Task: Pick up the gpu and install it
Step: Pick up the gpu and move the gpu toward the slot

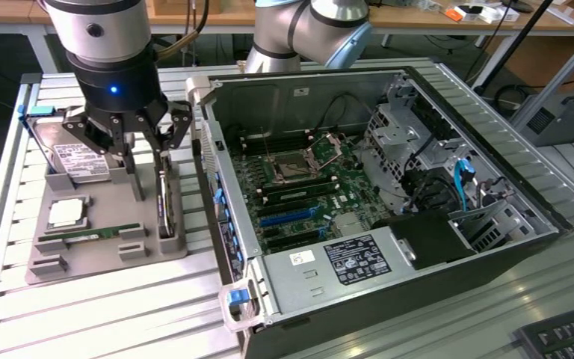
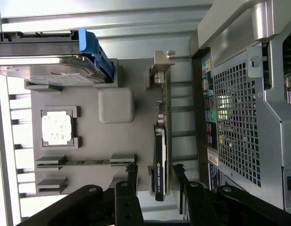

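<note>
Over the gray holder tray (image 1: 87, 262) hangs our gripper (image 1: 149, 176), fingers (image 2: 132, 172) partly open and pinching nothing.

The gpu (image 1: 167, 206) stands on edge in a slot along the tray side nearest the pc case (image 1: 526, 202). Its long axis runs parallel w/ the case wall, and its silver bracket is at the far end from the wrist cam.

Key relation: the card sits btwn the two fingers. In the wrist view one finger is on each side of the gpu (image 2: 160, 155) near its dark end, w/ a gap to each face as far as we can tell. The closing direction runs across the thin dimension, so we judge the alignment approx. right for a pinch. How far down the tips reach on the card we can't tell.

Tray contents besides the gpu:
- hard drive (image 1: 72, 153) at the far end, well apart from the card
- cpu (image 1: 68, 213) in its pocket
- memory stick (image 1: 87, 235) lying crosswise to the gpu

The case is open w/ the motherboard (image 1: 297, 187) exposed. No card stands in the blue slots (image 1: 287, 213), so install not yet done.
</note>
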Robot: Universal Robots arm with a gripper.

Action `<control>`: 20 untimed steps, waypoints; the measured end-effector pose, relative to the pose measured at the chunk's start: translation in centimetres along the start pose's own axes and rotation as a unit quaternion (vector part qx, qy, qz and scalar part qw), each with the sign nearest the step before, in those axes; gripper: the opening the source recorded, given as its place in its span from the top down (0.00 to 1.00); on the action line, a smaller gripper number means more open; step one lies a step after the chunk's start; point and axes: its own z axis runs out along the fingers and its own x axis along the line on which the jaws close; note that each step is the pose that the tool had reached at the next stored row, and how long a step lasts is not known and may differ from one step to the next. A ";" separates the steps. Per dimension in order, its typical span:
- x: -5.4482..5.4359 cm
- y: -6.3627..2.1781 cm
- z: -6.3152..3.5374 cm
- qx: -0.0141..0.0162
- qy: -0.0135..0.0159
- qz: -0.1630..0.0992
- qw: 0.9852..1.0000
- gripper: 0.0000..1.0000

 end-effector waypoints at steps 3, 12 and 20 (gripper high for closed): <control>0.0 0.00 0.08 0.000 0.000 0.000 1.000 0.58; 0.0 -0.01 0.35 0.000 0.000 0.000 1.000 0.58; 0.0 -0.02 0.57 0.001 0.000 0.000 1.000 0.58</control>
